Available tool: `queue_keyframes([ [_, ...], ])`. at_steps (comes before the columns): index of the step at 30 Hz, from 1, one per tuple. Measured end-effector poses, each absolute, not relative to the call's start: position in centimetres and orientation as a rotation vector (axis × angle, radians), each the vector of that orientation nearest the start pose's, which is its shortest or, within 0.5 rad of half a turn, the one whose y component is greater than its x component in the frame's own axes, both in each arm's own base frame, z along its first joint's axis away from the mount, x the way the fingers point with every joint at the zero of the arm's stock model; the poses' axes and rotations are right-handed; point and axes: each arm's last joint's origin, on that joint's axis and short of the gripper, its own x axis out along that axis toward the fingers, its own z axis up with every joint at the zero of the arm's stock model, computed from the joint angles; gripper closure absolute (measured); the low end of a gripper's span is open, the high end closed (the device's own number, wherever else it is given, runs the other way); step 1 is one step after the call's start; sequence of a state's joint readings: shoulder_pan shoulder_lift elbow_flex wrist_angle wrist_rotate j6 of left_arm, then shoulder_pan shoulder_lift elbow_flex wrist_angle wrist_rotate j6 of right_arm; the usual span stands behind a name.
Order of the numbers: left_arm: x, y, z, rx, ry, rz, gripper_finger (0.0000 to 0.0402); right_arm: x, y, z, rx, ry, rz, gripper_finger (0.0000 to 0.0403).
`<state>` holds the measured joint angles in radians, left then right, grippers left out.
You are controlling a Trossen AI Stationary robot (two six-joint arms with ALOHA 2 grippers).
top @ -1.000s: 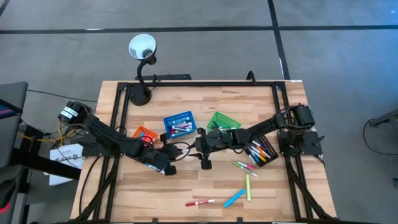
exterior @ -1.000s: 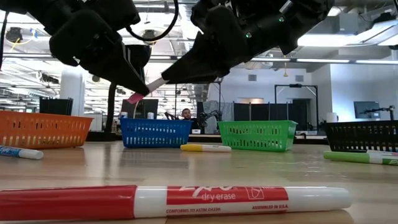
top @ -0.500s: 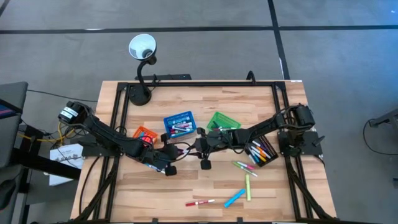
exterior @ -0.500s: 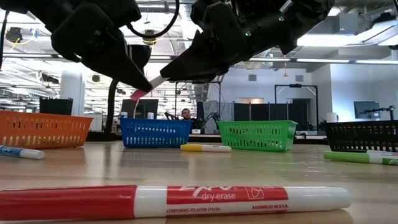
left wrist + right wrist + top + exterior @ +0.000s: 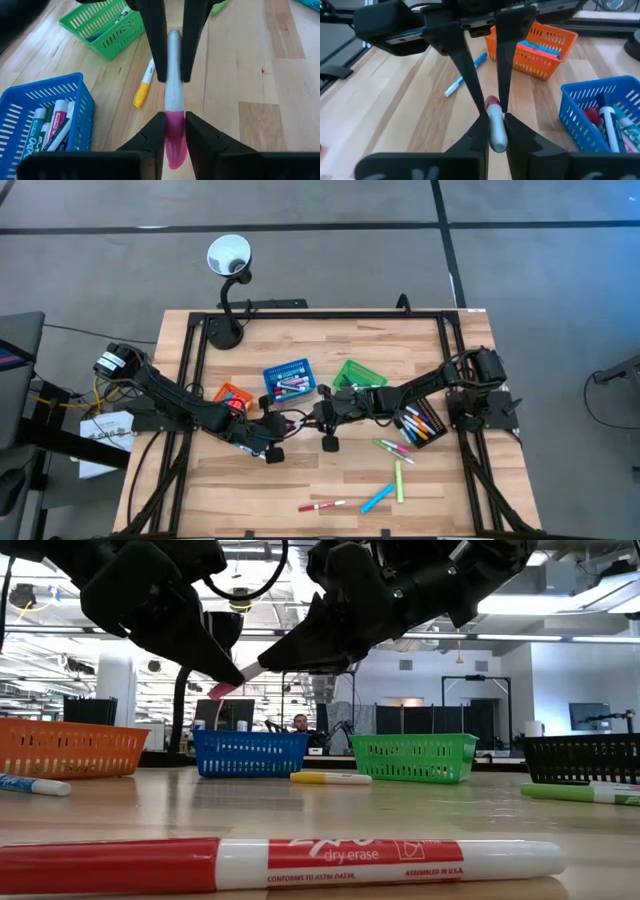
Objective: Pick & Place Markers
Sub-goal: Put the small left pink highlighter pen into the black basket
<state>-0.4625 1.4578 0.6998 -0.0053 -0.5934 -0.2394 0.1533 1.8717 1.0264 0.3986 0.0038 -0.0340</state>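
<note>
A marker [image 5: 243, 676] with a white barrel and a pink cap hangs in the air above the table's middle, and both grippers are shut on it. My left gripper [image 5: 232, 682] comes down from the left onto its pink end. My right gripper [image 5: 272, 660] comes down from the right onto its white barrel. More markers lie loose on the wood: a red one [image 5: 280, 865], a yellow-capped one [image 5: 144, 86], a blue-capped one [image 5: 465, 76] and a green one [image 5: 580, 793]. My left gripper pinches the marker's pink cap [image 5: 175, 131] between its two fingers, slanting down from the table's left. The rest of the marker sticks out ahead of the fingertips, clear of the table. My right gripper pinches the white barrel [image 5: 496, 127] between its two fingers, slanting down from the table's right. The marker runs on ahead of the fingertips to its pink cap [image 5: 492, 103]. It is tilted, with the pink end lower.
Four mesh baskets stand in a row across the table: orange [image 5: 232, 395], blue [image 5: 287, 378], green [image 5: 358, 372] and black [image 5: 420, 423], with markers in them. Loose markers lie at the near right [image 5: 395, 480]. A lamp [image 5: 228, 258] stands at the far left.
My left gripper has risen a little, and the marker's pink end has risen with it. The marker stays tilted and clear of the table between the two grippers.
</note>
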Motion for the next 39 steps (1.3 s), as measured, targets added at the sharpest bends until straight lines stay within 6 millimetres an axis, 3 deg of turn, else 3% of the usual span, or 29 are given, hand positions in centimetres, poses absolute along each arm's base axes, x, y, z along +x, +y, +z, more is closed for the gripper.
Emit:
queue_keyframes([
  [8, 25.5, -10.8, 17.9, 0.143, 0.623, 0.211, 0.0289, 37.9, 6.0, 16.4, -0.004, 0.592, 0.135, 0.0364],
  [10, 25.5, -10.8, 17.9, 0.14, 0.623, 0.212, 0.0283, 36.9, 5.8, 17.3, 0.006, 0.673, 0.11, 0.0372],
  [12, 25.5, -10.8, 17.9, 0.139, 0.622, 0.212, 0.028, 35.9, 5.7, 19.4, 0.028, 0.72, 0.044, 0.0377],
  [16, 25.5, -10.8, 17.9, 0.138, 0.622, 0.211, 0.028, 32.1, 5.9, 23.7, 0.086, 0.831, -0.145, 0.0371],
  [21, 25.5, -10.9, 17.9, 0.134, 0.617, 0.21, 0.0284, 25.8, 7.6, 26.2, 0.13, 0.895, -0.432, 0.0359],
  [25, 25.5, -10.9, 17.9, 0.108, 0.612, 0.216, 0.0284, 20.8, 8.7, 26.5, 0.187, 0.945, -0.647, 0.0373],
  [29, 25.5, -10.9, 17.9, 0.095, 0.609, 0.22, 0.0286, 17.3, 10.2, 26.5, 0.321, 0.959, -0.822, 0.0375],
  [34, 25.5, -10.9, 18.0, 0.089, 0.606, 0.221, 0.0286, 15.6, 11.8, 25.7, 0.351, 1.002, -0.948, 0.0353],
  [39, 25.6, -10.9, 18.0, 0.085, 0.603, 0.221, 0.0286, 16.0, 12.8, 24.5, 0.353, 1.09, -0.968, 0.036],
])
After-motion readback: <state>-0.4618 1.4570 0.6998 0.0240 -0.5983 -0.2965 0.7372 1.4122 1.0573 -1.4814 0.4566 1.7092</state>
